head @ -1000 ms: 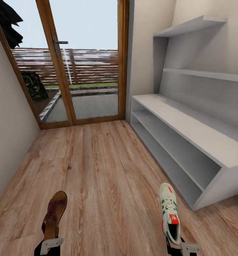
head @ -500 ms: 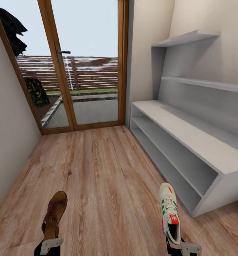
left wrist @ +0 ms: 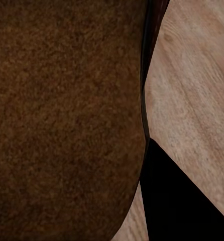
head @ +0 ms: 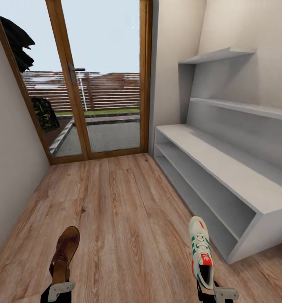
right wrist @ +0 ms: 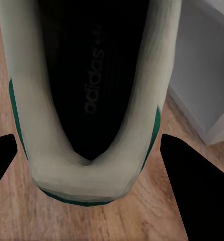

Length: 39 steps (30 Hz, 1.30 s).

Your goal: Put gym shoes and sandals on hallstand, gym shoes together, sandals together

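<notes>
A brown sandal [head: 64, 254] hangs over the corridor floor [head: 124, 210] at the lower left, its heel held in my shut left gripper [head: 57, 290]. In the left wrist view its dark footbed [left wrist: 67, 115] is very close, with one black finger [left wrist: 185, 201] beside it. At the lower right, a white gym shoe [head: 201, 250] with green stripes is held by the heel in my shut right gripper [head: 213, 293]. The right wrist view shows its heel and dark inside [right wrist: 92, 90] between the two fingers [right wrist: 200, 191]. The pale grey hallstand [head: 225, 168] stands along the right wall, its shelves bare.
A wood-framed glass door [head: 103, 84] closes the far end of the corridor. A plain wall [head: 10, 160] runs along the left, with a dark hanging thing [head: 18, 40] outside, seen through the glass. The hallstand's near end panel [head: 263, 235] juts out close to the gym shoe.
The whole head view has shifted: the hallstand and door now sit lower in the picture, so the camera moved. Both grippers and their shoes keep their places.
</notes>
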Available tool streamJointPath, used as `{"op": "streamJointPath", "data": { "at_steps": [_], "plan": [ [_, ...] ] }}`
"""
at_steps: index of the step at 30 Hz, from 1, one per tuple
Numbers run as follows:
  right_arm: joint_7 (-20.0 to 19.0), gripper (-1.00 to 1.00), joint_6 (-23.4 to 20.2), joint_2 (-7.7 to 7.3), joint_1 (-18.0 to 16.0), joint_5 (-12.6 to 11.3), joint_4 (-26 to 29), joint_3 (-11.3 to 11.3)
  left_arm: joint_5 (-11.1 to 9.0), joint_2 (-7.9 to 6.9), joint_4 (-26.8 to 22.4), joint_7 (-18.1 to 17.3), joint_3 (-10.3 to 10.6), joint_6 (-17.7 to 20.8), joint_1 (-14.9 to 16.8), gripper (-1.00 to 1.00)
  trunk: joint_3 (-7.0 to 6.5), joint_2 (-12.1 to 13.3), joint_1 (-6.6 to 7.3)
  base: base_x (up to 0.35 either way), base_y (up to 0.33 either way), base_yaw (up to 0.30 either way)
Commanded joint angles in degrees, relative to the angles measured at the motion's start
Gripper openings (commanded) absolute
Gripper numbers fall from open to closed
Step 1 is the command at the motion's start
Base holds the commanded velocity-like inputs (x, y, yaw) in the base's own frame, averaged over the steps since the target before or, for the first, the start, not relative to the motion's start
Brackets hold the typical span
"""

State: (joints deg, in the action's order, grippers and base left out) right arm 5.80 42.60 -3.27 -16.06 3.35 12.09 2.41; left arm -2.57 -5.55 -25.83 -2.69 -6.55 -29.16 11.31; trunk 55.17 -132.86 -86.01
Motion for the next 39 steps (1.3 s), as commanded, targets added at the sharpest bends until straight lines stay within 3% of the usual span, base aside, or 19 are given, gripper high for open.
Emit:
{"op": "streamJointPath", "data": {
  "at_steps": [1,12,27,39],
  "plan": [
    [0.17,-1.00,0.14,0.02,-0.03,0.35,-0.05,0.23,-0.08,0.01,0.03,-0.25,-0.13,-0.12,0.02,-1.00,-0.23,0.40,0.24,0.000,0.000,0.000],
    [0.17,-1.00,0.12,0.02,-0.03,0.42,-0.05,0.23,-0.08,0.01,0.06,-0.30,-0.13,-0.19,0.02,-1.00,-3.19,4.81,2.65,0.000,0.000,0.000],
    [0.22,-1.00,0.12,0.02,-0.03,0.30,-0.05,0.23,-0.06,0.01,0.01,-0.43,-0.05,-0.20,-0.32,-1.00,-3.88,4.81,2.65,0.012,0.014,0.000],
    [0.35,-1.00,0.12,0.10,-0.03,0.17,0.03,0.23,-0.06,0.01,-0.01,-0.40,-0.06,-0.20,-0.41,-1.00,-3.88,4.81,2.65,0.137,0.257,0.000]
  ]
}}
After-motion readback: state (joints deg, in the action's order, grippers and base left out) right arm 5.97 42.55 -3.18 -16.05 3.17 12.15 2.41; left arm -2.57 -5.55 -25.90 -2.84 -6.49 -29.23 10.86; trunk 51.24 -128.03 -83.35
